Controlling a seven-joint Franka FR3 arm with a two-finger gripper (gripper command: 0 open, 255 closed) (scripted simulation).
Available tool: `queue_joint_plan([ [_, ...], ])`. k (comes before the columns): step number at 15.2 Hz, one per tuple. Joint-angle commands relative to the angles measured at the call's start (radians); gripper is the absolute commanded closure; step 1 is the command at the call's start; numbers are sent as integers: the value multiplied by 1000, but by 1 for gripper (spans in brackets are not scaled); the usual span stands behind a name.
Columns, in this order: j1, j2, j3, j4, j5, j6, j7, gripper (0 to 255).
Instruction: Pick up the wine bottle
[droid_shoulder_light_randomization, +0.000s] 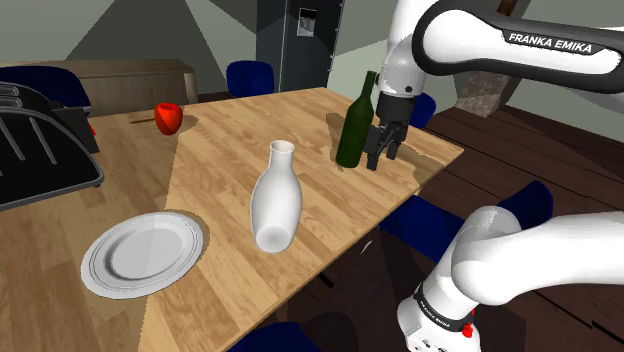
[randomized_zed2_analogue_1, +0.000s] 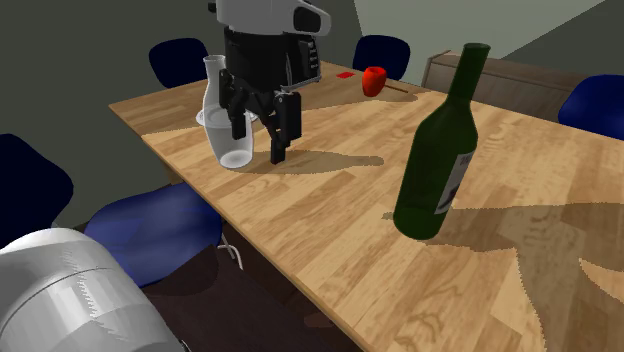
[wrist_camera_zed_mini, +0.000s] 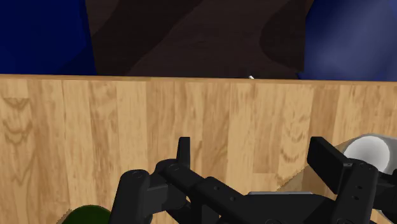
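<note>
Shoulder view, bottle: dark green wine bottle (droid_shoulder_light_randomization: 355, 122) stands on its base on the light wooden desk (droid_shoulder_light_randomization: 230, 150), near the far corner.
Shoulder view, fingers: my black fingers (droid_shoulder_light_randomization: 373, 153) hang just beside the bottle, on this view's right, tips low over the desk.
Shoulder view, others: white narrow-necked vase (droid_shoulder_light_randomization: 275, 195) mid-desk; white round plate (droid_shoulder_light_randomization: 143, 252) and red apple (droid_shoulder_light_randomization: 168, 117) further left.
Second exterior view: fingers (randomized_zed2_analogue_1: 279, 125) apart, nothing between them; bottle (randomized_zed2_analogue_1: 440, 150) clear of them, to the right.
Wrist view: fingers (wrist_camera_zed_mini: 184, 153) spread over bare desk; bottle (wrist_camera_zed_mini: 86, 215) outside one finger, vase (wrist_camera_zed_mini: 369, 147) outside the other.
</note>
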Motion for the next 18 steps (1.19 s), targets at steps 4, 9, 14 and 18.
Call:
queue_joint_plan([
  [4,-16,88,-42,103,-33,-17,-44,0],
  [9,-34,239,-107,293,-72,-57,-116,0],
  [14,-48,401,-167,512,-90,-113,-192,0],
  [18,-61,544,-216,715,-89,-173,-259,0],
])
